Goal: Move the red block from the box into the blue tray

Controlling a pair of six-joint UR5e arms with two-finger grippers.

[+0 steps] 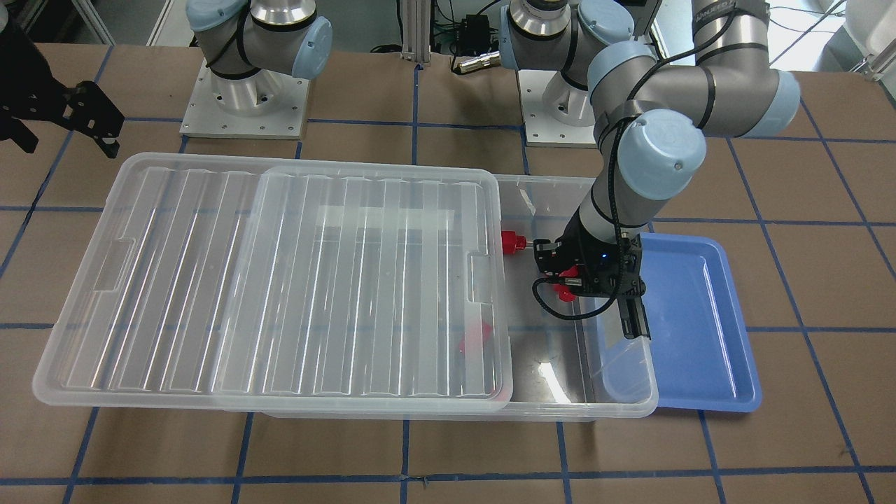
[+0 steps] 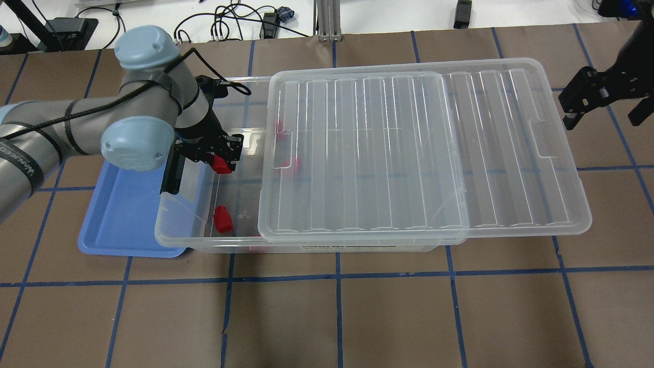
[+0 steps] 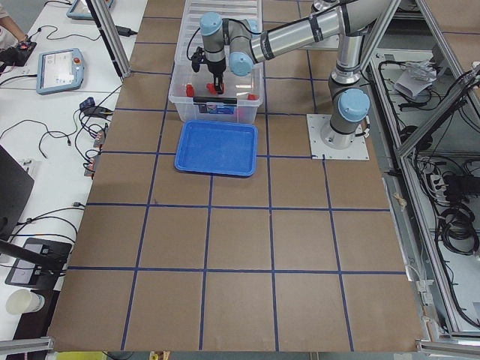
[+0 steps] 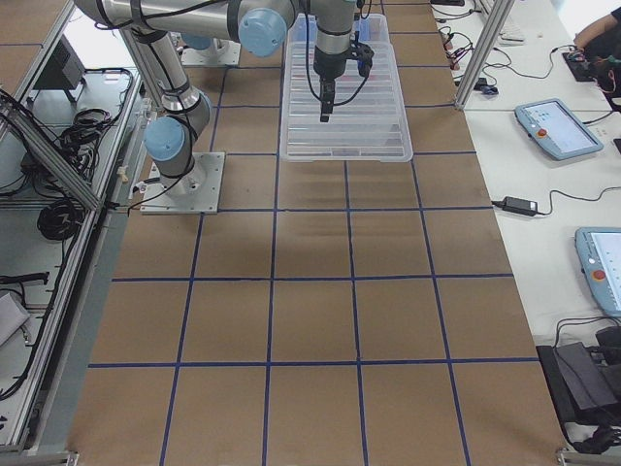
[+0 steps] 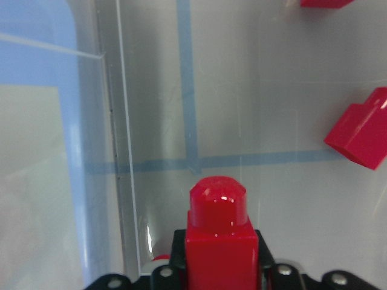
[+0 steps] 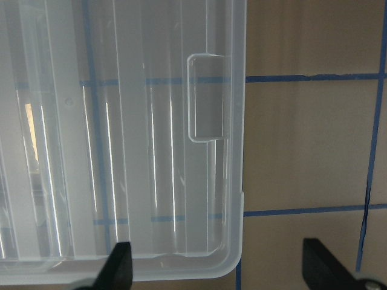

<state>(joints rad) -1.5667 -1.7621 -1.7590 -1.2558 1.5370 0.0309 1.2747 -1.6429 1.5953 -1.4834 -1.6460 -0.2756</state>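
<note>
My left gripper [image 2: 220, 162] is shut on a red block [image 5: 221, 238] and holds it above the floor of the box [image 2: 184, 239], over its uncovered end and close to the wall next to the blue tray [image 2: 117, 214]. The held block also shows in the front view [image 1: 565, 290]. Another red block [image 2: 223, 220] lies loose on the box floor, and one more [image 2: 292, 164] shows dimly under the lid. My right gripper [image 6: 224, 272] is open and empty, over the lid's far end.
The ribbed clear lid [image 2: 409, 153] is slid sideways, covers most of the box and overhangs it toward my right arm. The blue tray [image 1: 700, 329] holds nothing and is partly tucked under the box end. Two loose red blocks [image 5: 361, 130] lie ahead of the held one.
</note>
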